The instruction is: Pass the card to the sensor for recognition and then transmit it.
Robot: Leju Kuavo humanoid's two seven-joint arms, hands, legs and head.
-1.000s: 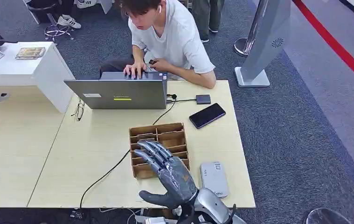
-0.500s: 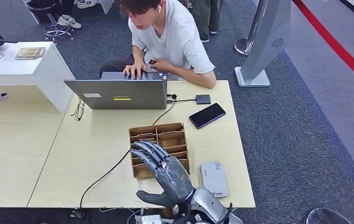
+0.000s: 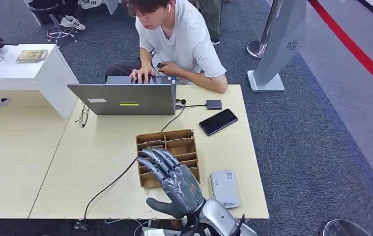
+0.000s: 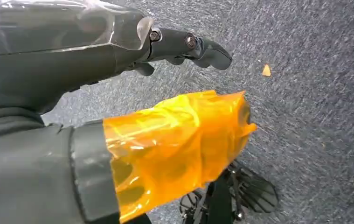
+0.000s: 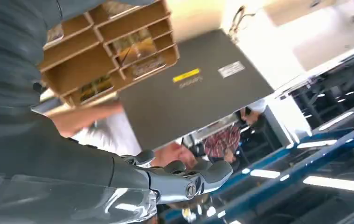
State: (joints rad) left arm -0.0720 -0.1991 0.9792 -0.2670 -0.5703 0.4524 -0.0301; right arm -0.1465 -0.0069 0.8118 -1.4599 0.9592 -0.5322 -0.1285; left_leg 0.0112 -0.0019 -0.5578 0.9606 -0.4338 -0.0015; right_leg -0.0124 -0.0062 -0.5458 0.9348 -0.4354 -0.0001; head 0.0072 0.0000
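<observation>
Right hand (image 3: 173, 183) hovered over the wooden card box (image 3: 167, 156), fingers spread, empty. Left hand (image 4: 119, 51) hung above carpet, grip unclear.

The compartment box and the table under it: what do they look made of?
The compartment box looks like thin brown cardboard or fibreboard, matte, with slotted dividers and raw edges. The table looks like pale wood-grain laminate, smooth with a slight sheen; solid wood cannot be ruled out. The right hand, open over the box, looks like grey metal or plastic.
</observation>
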